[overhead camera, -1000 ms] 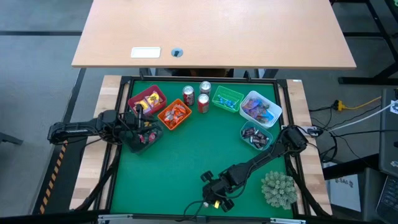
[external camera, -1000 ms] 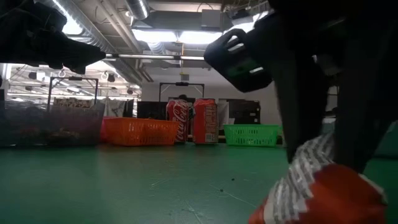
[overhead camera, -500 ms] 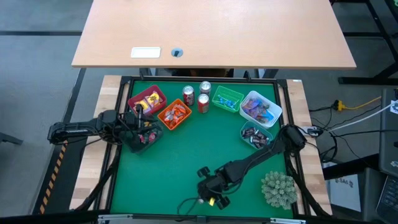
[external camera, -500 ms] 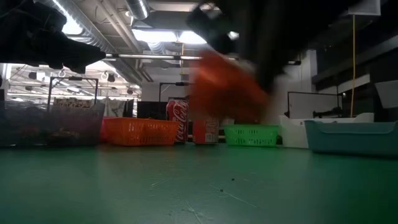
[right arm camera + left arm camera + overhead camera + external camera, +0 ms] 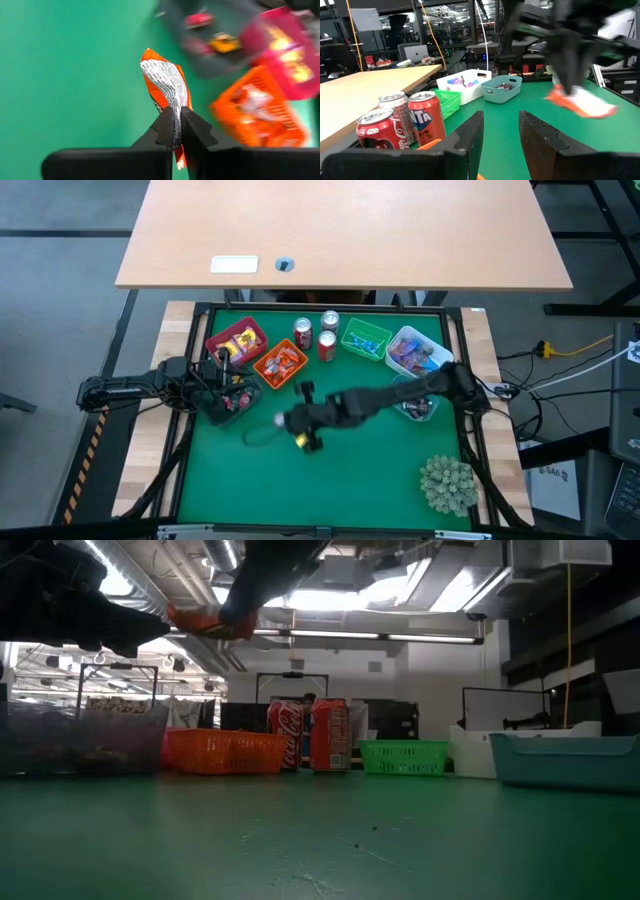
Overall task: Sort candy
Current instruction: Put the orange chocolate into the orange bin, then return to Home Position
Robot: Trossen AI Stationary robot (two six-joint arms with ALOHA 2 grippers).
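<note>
Orange-and-silver candy wrapper (image 5: 169, 87) pinched between fingers of right end effector (image 5: 174, 131), jaws closed tight on it, held in air above green desk (image 5: 330, 480). Right end effector (image 5: 300, 420) over desk centre, just in front of orange basket (image 5: 280, 364). Dark basket (image 5: 232, 400) and pink basket (image 5: 237, 340) near. Left end effector (image 5: 500, 130) over dark basket, fingers parted, holding nothing. Three soda cans (image 5: 312, 735) behind, green basket (image 5: 403, 756) beside them.
</note>
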